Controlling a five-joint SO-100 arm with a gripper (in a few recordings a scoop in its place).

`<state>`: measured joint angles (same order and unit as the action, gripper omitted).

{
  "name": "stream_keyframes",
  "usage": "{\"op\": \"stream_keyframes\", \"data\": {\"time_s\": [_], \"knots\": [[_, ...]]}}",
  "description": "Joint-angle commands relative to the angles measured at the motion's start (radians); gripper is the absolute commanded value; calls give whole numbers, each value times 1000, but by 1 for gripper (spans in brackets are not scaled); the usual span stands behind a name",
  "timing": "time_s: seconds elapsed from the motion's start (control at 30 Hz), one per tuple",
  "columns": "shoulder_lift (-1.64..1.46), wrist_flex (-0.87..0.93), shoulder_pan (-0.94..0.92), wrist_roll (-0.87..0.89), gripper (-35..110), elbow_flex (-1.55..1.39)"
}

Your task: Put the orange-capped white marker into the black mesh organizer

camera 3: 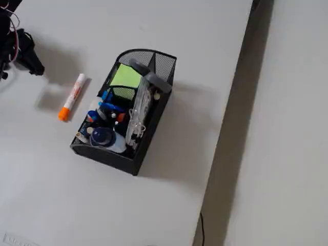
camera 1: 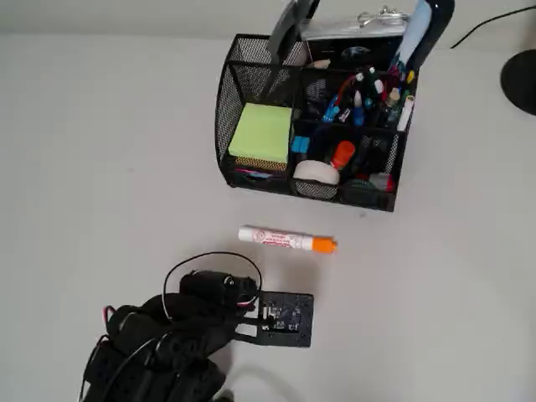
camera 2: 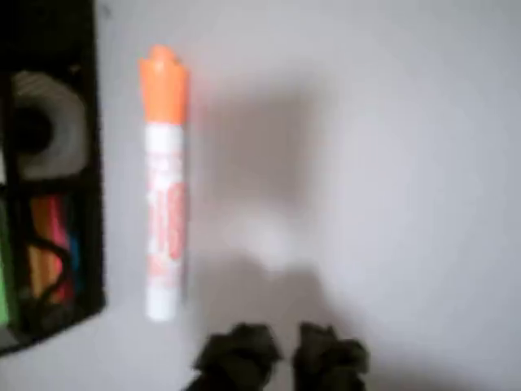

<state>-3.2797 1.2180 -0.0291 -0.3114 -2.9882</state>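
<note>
The orange-capped white marker [camera 1: 286, 239] lies flat on the white table, its cap pointing right in the overhead view, a short way in front of the black mesh organizer [camera 1: 224, 109]. In the wrist view the marker [camera 2: 165, 204] lies lengthwise left of my gripper [camera 2: 285, 358], beside the organizer's wall [camera 2: 94, 163]. The two dark fingertips stand close together with nothing between them, clear of the marker. In the fixed view the gripper [camera 3: 32, 62] hovers at the upper left of the marker [camera 3: 72, 96] and the organizer [camera 3: 118, 159]. My arm [camera 1: 201, 306] is at the bottom left of the overhead view.
The organizer holds a yellow-green sticky pad [camera 1: 261, 134], several pens [camera 1: 364, 96] and a white roll of tape [camera 1: 316, 172]. A black round base [camera 1: 523, 79] sits at the far right. The table's edge [camera 3: 233, 102] drops off beyond the organizer in the fixed view.
</note>
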Motion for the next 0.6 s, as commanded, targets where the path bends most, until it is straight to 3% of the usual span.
{"op": "stream_keyframes", "data": {"time_s": [0.0,0.2,0.4,0.57], "knots": [[35,-63,-14,-92,18,92],[689,-221,-18,17,20,420],[1256,-166,-37,140,20,821],[1514,-156,-41,175,20,988]]}}
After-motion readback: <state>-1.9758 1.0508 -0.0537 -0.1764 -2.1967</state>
